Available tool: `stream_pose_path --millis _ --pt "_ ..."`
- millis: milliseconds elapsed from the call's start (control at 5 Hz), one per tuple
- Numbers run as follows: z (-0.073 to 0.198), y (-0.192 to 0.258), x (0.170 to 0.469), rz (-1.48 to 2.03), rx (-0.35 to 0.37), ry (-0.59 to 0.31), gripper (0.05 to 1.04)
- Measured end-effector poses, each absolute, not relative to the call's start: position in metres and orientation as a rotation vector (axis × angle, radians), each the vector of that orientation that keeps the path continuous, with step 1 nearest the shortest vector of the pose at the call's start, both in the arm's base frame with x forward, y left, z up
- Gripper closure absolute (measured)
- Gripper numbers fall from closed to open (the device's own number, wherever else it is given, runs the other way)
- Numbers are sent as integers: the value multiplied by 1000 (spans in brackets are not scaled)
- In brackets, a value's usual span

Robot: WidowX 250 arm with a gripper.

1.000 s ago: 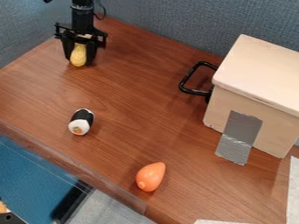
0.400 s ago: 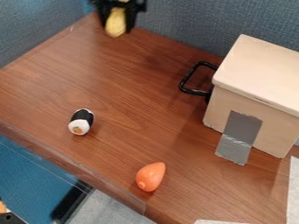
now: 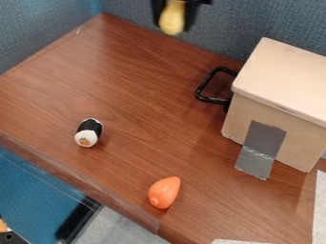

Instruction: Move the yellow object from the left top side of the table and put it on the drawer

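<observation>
At the top edge, right of the table's far left corner, my gripper (image 3: 173, 27) is shut on the yellow object (image 3: 172, 18), a rounded piece whose lower end hangs between the fingers. Both are raised in front of the blue-grey wall. The drawer (image 3: 280, 81) is a pale wooden box with a flat top, at the right, lower than the gripper. Its black handle (image 3: 202, 90) points left, and grey tape covers part of its near side.
A black and white sushi roll (image 3: 88, 133) lies on the left of the brown table (image 3: 127, 86). An orange object (image 3: 164, 192) rests near the front edge. A clear ledge (image 3: 76, 178) runs along the lower left, and blue-grey walls stand behind.
My gripper has risen from the table's far left area and moved right along the back, carrying the yellow object. The drawer, sushi roll and orange object have stayed put.
</observation>
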State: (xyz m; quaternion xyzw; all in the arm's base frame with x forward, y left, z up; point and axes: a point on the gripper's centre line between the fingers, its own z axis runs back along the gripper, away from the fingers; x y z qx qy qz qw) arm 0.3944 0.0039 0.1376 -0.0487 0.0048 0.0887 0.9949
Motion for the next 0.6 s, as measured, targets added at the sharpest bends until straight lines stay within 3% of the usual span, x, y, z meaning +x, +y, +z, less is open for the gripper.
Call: stream_pose_path --millis 200,600 --pt "138 -43 392 116 -96 20 458" --pt "118 -91 399 51 -56 28 458"
